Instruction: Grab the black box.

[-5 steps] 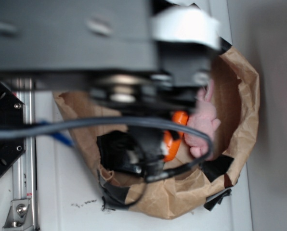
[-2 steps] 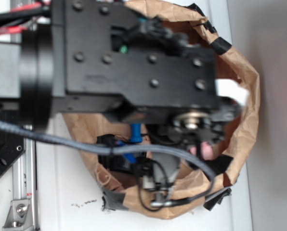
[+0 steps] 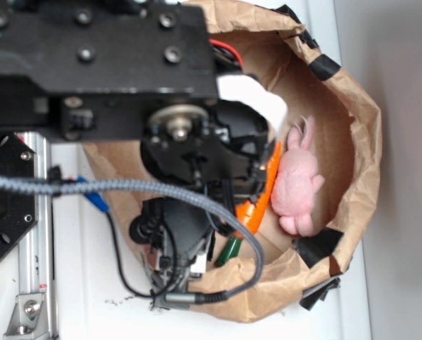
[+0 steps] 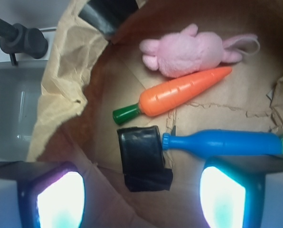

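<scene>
A white table (image 3: 90, 283) carries a brown paper bag (image 3: 352, 142); on the bag's floor lie black box (image 4: 140, 156), carrot (image 4: 179, 91), pink bunny (image 4: 186, 50) at 3 o'clock, blue bottle (image 4: 222, 142)

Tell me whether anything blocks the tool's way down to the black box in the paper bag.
Nothing visible does. In the wrist view the black box lies bare on the bag floor between the tool's two fingers. The blue bottle touches its right edge and the carrot lies just beyond, neither on top.
</scene>
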Available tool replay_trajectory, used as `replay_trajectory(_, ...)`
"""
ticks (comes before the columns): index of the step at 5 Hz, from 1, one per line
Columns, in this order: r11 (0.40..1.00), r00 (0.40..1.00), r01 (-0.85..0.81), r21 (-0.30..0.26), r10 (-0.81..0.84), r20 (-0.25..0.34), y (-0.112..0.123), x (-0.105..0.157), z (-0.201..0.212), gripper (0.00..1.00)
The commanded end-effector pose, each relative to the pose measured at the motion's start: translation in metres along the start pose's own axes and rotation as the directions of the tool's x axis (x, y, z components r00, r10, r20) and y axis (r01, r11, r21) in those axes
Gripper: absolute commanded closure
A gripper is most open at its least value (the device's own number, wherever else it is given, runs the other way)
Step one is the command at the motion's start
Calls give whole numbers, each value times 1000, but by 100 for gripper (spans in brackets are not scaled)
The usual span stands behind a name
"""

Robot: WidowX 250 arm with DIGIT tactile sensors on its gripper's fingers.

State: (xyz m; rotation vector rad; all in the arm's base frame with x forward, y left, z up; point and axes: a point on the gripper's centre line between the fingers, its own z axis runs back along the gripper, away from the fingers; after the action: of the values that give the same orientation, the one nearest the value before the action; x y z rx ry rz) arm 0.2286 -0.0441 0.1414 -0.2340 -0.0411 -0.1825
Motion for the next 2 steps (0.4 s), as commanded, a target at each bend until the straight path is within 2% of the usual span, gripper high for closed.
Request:
replay_trajectory(1, 1000, 999, -28, 5, 28, 14, 28, -4, -5, 0)
replay_trajectory(2, 999, 999, -42, -6, 42, -8, 35, 2, -18, 0)
